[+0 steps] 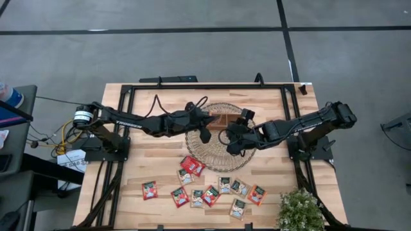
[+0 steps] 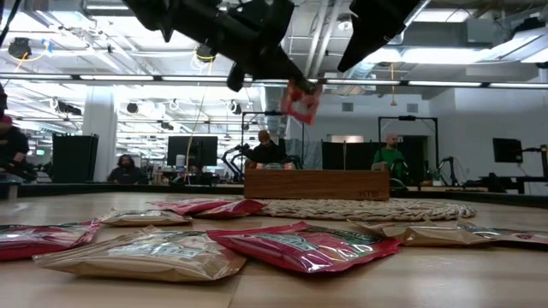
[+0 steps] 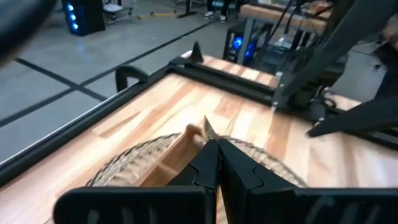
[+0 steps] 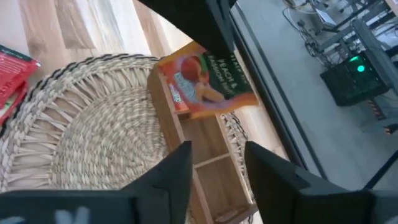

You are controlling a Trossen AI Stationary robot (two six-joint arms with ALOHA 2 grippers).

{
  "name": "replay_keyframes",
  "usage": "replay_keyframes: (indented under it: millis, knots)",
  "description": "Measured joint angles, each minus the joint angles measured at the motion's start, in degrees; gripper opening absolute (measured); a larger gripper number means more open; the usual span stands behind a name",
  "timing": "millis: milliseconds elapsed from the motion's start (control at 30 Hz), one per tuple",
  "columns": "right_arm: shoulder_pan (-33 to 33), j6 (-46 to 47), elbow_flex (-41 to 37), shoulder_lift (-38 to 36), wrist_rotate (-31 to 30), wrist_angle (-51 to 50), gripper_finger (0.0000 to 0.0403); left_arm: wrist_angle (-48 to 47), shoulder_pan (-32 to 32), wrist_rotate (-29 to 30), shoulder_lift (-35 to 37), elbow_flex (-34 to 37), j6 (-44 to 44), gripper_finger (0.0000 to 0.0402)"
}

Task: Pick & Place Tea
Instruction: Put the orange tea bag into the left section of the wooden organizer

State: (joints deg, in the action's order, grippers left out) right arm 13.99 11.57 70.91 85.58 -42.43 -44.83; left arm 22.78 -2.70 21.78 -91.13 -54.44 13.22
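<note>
Above wooden tray [image 4: 205,155]: left gripper [image 2: 291,81] jaws clamped on red-orange sachet [image 4: 208,79]; right gripper [image 4: 214,165] jaws apart, empty.

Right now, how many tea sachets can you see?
13: eleven loose sachets on the table in front of the wicker mat, one in the wooden tray, and one red-orange sachet in the left fingers above the wooden tray. Overlaps may hide more.
</note>
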Motion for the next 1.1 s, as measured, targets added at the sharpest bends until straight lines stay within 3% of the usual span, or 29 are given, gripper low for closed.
replay_keyframes:
  millis: [267,533,833,1100]
  knots:
    - [0.01,0.07,0.0,0.0,-0.44,-0.19,0.0158,8.8,-3.51,-0.58,0.0,9.06,-1.84,0.0]
    - [0.01,0.07,0.0,0.0,-0.44,-0.17,0.0139,22.1,-9.06,-11.18,0.0,17.24,-3.66,0.0]
    - [0.01,0.05,0.0,0.0,-0.44,-0.16,0.0132,25.35,-15.29,-19.83,-0.25,20.12,-0.91,0.0]
    - [0.01,0.06,-0.02,0.0,0.08,0.23,0.0132,32.91,-17.39,-22.2,-7.37,20.12,2.75,0.0]
